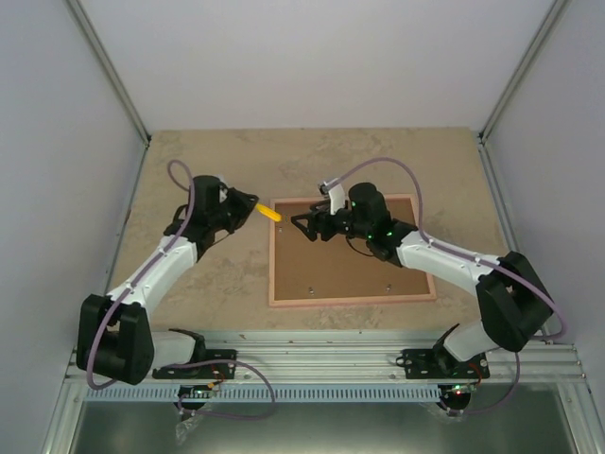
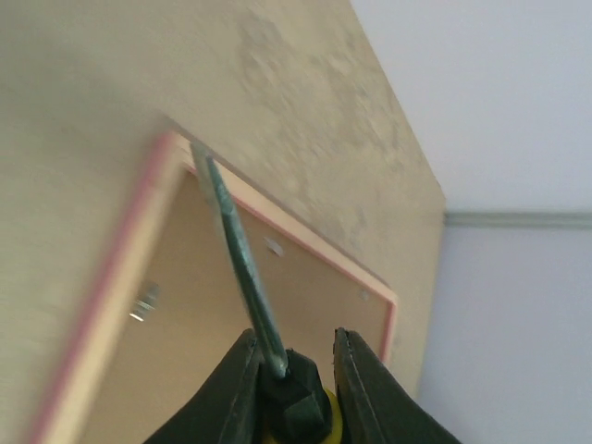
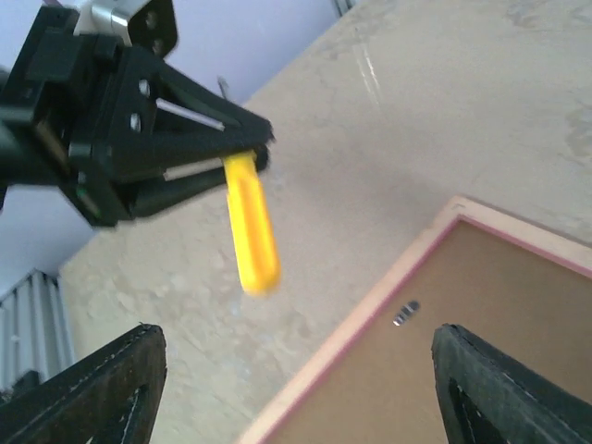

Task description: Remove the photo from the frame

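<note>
My two arms reach out from the near edge of the bench (image 1: 397, 161). The left one angles inward from the left and the right one bends in from the right.

The frame (image 1: 350, 301) lies flat on the bench in front of my right arm, a little right of centre. It is back side up, with a thin pink rim around a plain brown backing board (image 1: 321, 270). Small metal clips (image 3: 404, 313) sit on the board near its edges. The photo does not show in any view; only the back of the frame is turned up.

My right claw (image 1: 304, 225) hovers over the far left part of the board. Its fingers are spread wide with nothing between them.

Just past the frame's far left corner, my left claw (image 1: 253, 206) is closed on a screwdriver (image 3: 252, 222). It pinches the tool about where the yellow handle meets the metal blade. The handle sticks out beyond the fingertips toward my right claw, and its end is close to that corner of the frame. It is up in the air and does not touch the rim. My two claws face each other across the corner, near but apart.

Beyond them the mottled beige bench runs on to pale walls.
</note>
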Motion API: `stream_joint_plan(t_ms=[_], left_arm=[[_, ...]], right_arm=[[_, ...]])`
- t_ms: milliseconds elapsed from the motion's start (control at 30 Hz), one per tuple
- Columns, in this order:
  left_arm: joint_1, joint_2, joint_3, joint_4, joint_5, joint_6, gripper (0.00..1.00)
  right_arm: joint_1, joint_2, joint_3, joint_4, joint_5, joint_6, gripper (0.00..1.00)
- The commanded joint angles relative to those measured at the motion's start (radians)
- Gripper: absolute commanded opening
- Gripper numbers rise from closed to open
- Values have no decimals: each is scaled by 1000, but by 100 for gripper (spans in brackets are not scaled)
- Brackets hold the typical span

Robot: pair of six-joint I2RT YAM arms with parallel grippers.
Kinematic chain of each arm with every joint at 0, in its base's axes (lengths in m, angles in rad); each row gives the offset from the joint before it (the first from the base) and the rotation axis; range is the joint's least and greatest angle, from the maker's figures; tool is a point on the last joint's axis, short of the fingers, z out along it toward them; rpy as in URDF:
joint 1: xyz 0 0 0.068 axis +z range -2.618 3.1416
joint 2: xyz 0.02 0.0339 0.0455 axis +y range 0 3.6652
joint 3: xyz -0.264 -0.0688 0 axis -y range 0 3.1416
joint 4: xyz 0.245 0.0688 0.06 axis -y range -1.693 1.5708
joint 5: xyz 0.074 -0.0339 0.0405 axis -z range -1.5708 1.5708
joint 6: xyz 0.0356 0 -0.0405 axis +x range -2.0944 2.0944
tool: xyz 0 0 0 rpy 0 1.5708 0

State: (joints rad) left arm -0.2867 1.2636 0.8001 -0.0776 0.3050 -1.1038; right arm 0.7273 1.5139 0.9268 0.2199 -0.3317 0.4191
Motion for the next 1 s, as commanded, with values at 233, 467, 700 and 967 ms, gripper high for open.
stream_joint_plan(t_ms=[233, 467, 700, 967], left_arm=[[321, 78, 61, -296, -94, 291, 0], [504, 274, 106, -343, -95, 391, 0], [578, 502, 278, -422, -161, 473, 0], [591, 654, 403, -501, -251, 521, 11]], right_arm=[[-61, -108, -126, -73, 71, -99, 97], [-80, -123, -170, -48, 78, -109, 98], [-94, -129, -186, -35, 73, -112, 98], [-109, -135, -191, -32, 74, -117, 98]])
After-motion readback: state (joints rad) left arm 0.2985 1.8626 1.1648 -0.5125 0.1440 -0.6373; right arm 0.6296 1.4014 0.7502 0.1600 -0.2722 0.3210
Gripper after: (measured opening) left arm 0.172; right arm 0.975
